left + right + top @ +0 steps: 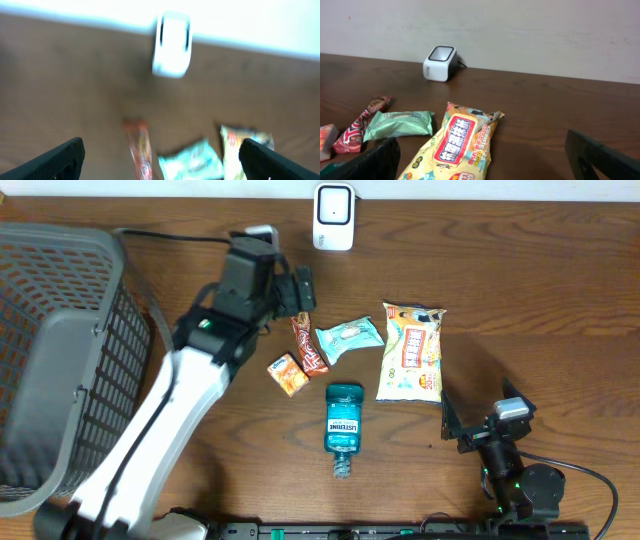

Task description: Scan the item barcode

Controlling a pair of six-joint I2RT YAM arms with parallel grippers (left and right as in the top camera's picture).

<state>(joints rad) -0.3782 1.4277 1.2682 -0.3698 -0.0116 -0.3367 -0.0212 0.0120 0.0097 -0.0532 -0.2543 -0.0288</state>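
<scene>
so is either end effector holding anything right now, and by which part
Nothing is held: the left end effector and the right end effector both stand open, with nothing between their jaws.

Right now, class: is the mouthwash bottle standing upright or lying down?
Lying down. Overhead, the mouthwash bottle shows its full length flat on the table, label facing up.

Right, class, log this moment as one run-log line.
left end effector: open, empty | right end effector: open, empty | barcode scanner: far edge of table | Listerine bottle, yellow snack bag: on table, unheld
</scene>
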